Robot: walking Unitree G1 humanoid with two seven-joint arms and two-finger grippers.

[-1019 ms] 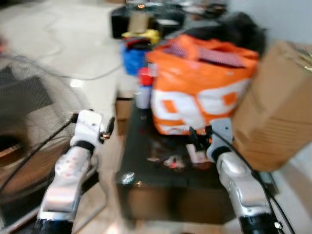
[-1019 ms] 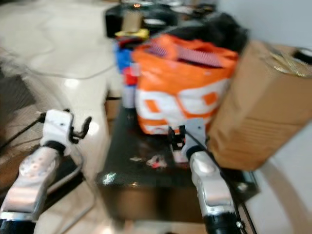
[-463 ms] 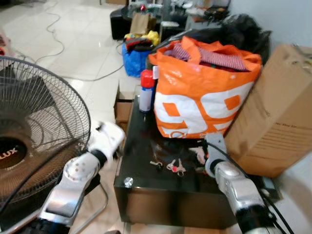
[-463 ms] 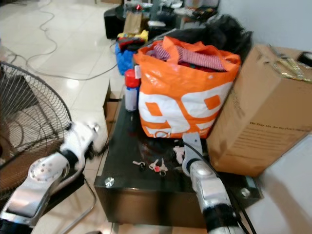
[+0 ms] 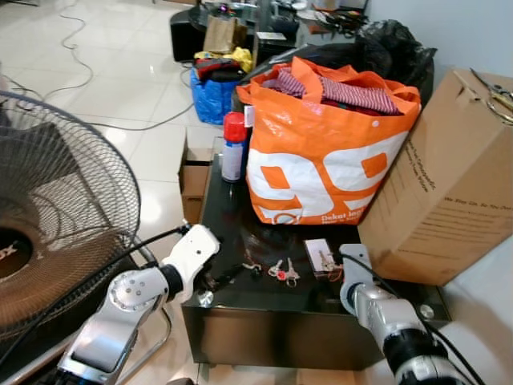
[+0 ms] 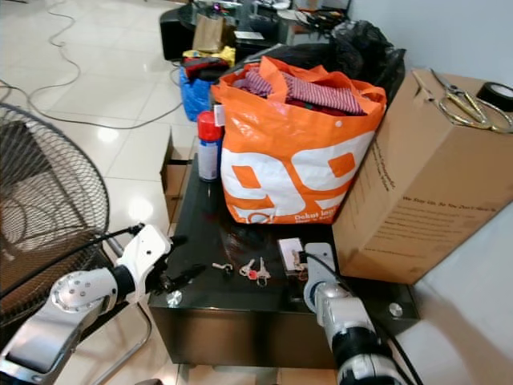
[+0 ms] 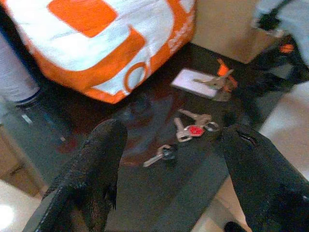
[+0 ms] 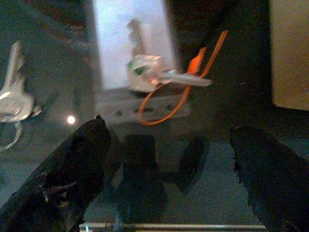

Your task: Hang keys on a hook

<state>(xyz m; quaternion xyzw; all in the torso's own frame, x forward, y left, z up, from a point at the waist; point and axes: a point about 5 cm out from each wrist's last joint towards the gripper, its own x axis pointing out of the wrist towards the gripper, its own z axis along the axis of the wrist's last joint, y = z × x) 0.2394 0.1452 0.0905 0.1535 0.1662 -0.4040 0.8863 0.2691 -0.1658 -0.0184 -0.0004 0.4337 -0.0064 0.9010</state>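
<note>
orange bag (image 5: pixel 329 160) with large white "99", smaller print unreadable

Left arm (image 5: pixel 132 309): silver shell, white wrist block, perforated round joint cap, black cable along top. Right arm (image 5: pixel 385 317): silver, black band, black cable. Fingers (image 7: pixel 91 179) matte black.

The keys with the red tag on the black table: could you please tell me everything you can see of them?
The keys with the red tag are two or three silver metal keys joined on a ring, lying flat and fanned on the glossy black table. A separate dark-headed key lies beside them. Nothing grips them; the open left gripper faces them.
</note>
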